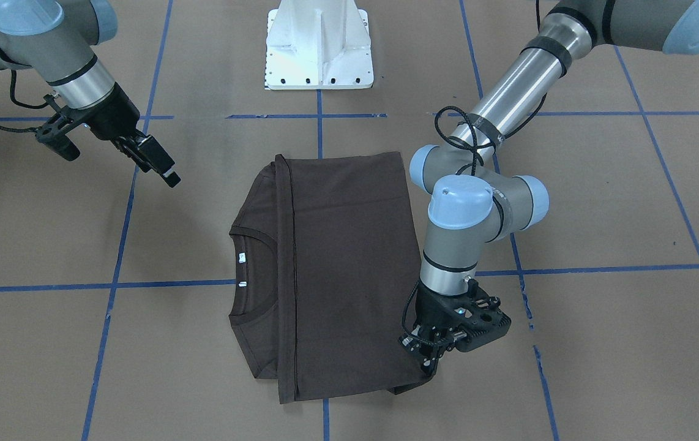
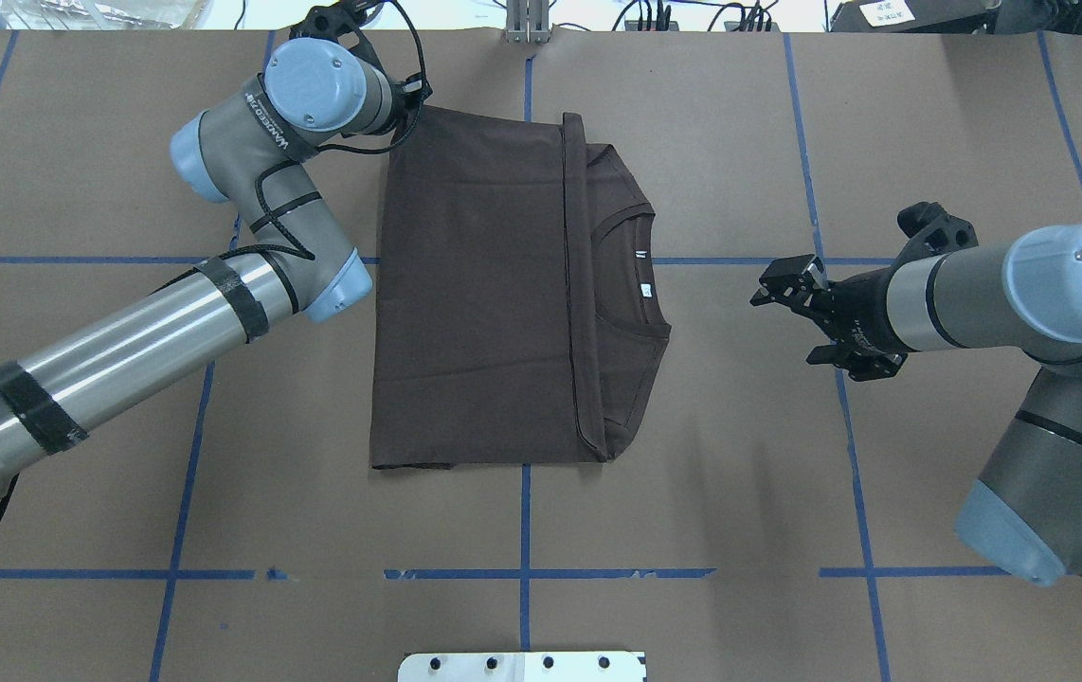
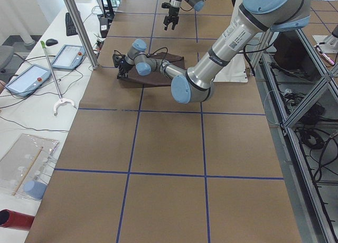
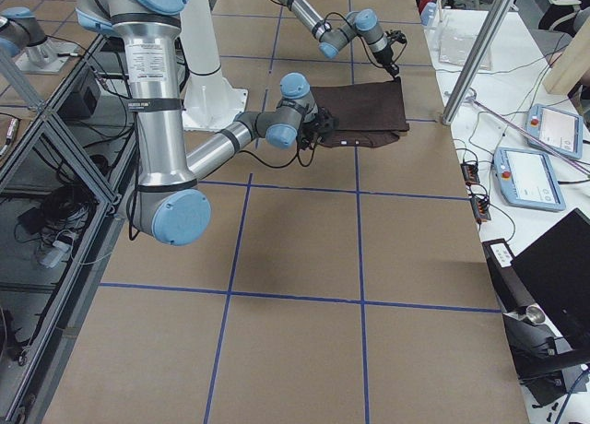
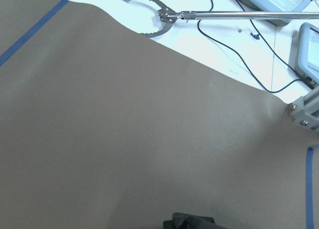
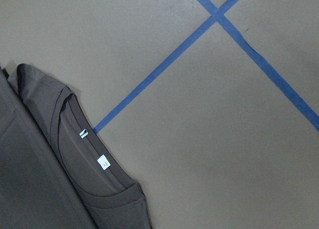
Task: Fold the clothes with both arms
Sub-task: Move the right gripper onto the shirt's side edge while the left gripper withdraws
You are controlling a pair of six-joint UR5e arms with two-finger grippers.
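Note:
The dark brown T-shirt [image 2: 475,303] lies flat mid-table, its hem folded over toward the round collar [image 2: 636,265], which points to my right. White neck labels [image 6: 103,162] show inside the collar. My left gripper [image 1: 428,364] is low at the shirt's far corner on my left side. Its fingers look shut on the fabric, and a dark bunch of cloth [image 5: 192,221] shows at the bottom of the left wrist view. My right gripper [image 2: 787,327] hangs open above bare table, to the right of the collar and clear of the shirt.
The white pedestal base [image 1: 319,46] stands at the near table edge. Blue tape lines [image 2: 524,530] grid the brown table. Past the far edge lie a metal grabber tool [image 5: 149,20], cables and control tablets [image 3: 29,76]. An upright metal post [image 3: 79,26] rises there.

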